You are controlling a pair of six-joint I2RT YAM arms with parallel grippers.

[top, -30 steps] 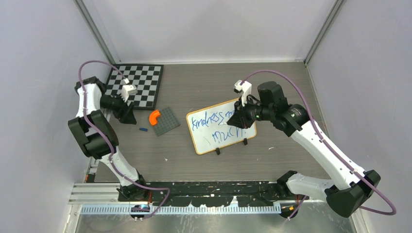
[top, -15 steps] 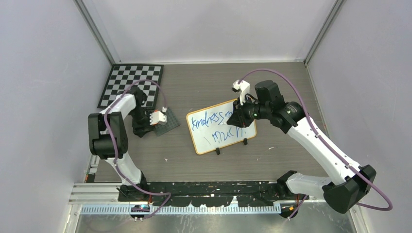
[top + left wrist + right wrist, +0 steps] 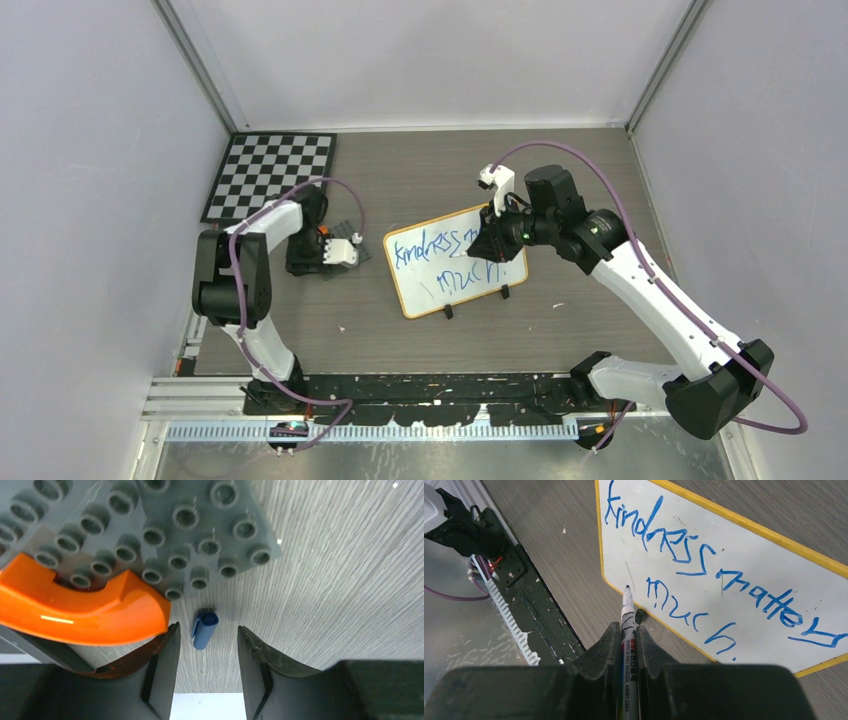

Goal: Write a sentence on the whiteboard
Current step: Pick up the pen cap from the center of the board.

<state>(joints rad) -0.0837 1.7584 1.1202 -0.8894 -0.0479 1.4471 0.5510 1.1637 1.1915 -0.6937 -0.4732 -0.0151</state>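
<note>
The whiteboard, orange-framed on two black feet, stands mid-table. The sentence is on it in blue, two lines, about "kindness matters much"; it also shows in the right wrist view. My right gripper is over the board's right part, shut on a whiteboard marker, whose uncapped tip is above the board. My left gripper is open and low over the table. A small blue marker cap lies between its fingers, apart from both.
A grey studded plate with an orange curved piece lies right beside the left fingers. A checkerboard lies at the back left. The black rail runs along the near edge.
My left arm has swung from beside the checkerboard rightward and down, to the grey plate and over the blue cap. The right gripper shifted slightly with the marker.
</note>
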